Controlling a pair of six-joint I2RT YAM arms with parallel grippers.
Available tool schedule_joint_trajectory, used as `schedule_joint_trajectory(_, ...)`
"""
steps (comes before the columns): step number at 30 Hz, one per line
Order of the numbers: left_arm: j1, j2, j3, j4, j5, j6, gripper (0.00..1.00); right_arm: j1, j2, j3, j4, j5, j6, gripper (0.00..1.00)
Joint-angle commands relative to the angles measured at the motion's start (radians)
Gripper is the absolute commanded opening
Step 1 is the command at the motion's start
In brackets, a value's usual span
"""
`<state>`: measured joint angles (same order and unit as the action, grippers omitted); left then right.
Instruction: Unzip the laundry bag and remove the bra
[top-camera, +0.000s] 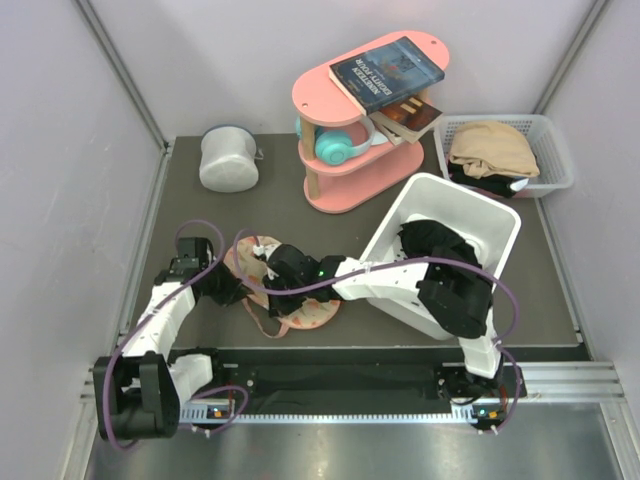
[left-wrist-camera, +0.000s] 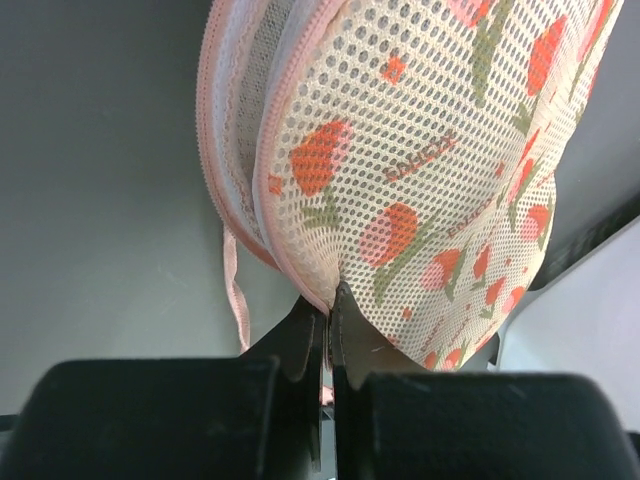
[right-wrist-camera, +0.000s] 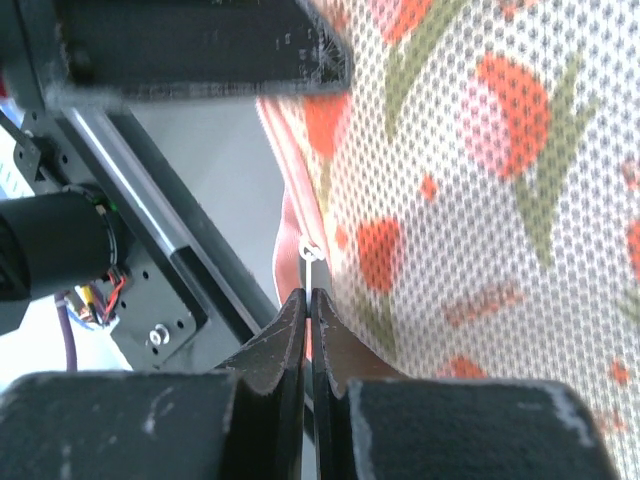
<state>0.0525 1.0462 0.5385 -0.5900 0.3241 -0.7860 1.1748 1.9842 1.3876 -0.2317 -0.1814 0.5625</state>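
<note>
well, the laundry bag (top-camera: 305, 314) lies on the dark matte table (top-camera: 200, 215), near its front edge between the two arms and just left of the white plastic bin (top-camera: 497, 222). up close we see its cloth is a cream open-weave mesh, dotted with fine holes and printed with red and pink blooms on green stems. its outline is rounded, and a pink ribbed edging (left-wrist-camera: 262, 200) runs along its rim. a thin pink strap (left-wrist-camera: 234, 290) hangs loose beside that rim. the left gripper (left-wrist-camera: 330, 305) has its black, wedge-shaped fingers pressed together, pinching the bag's edge where the curve dips inward. the right gripper (right-wrist-camera: 308, 300) is also closed tight, its scuffed black tips meeting at the bag's pink border, where a small pale tab (right-wrist-camera: 314, 262) runs down to them. whether it truly grips that tab we cannot tell
</note>
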Motion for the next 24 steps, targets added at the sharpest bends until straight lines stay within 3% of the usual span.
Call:
schedule_joint_trajectory(1, 0.004, 0.034, 0.064, 0.062, -0.063, 0.040, 0.00, -0.003, -0.107, -0.028, -0.014, 0.014, 0.007, 0.00)
schedule_joint_trajectory(13, 0.009, 0.135, 0.179, 0.073, -0.082, 0.100, 0.00, -0.004, -0.182, -0.125, -0.011, 0.042, 0.023, 0.00)
schedule_joint_trajectory(15, 0.009, 0.124, 0.183, 0.061, -0.074, 0.102, 0.17, -0.004, -0.173, -0.110, -0.009, 0.039, 0.023, 0.00)
schedule_joint_trajectory(16, 0.009, 0.115, 0.179, 0.046, -0.065, 0.100, 0.30, -0.004, -0.159, -0.092, -0.009, 0.033, 0.020, 0.00)
schedule_joint_trajectory(17, 0.009, 0.103, 0.173, 0.038, -0.050, 0.099, 0.57, -0.004, -0.150, -0.079, -0.011, 0.031, 0.019, 0.00)
schedule_joint_trajectory(18, 0.009, 0.072, 0.166, 0.029, -0.045, 0.094, 0.64, -0.003, -0.140, -0.069, -0.012, 0.030, 0.014, 0.00)
schedule_joint_trajectory(21, 0.007, -0.006, 0.123, -0.023, -0.040, 0.083, 0.73, -0.004, -0.105, -0.030, -0.014, 0.016, 0.008, 0.00)
schedule_joint_trajectory(24, 0.007, -0.096, 0.071, -0.073, -0.028, 0.070, 0.73, -0.003, -0.075, 0.004, -0.015, 0.002, 0.001, 0.00)
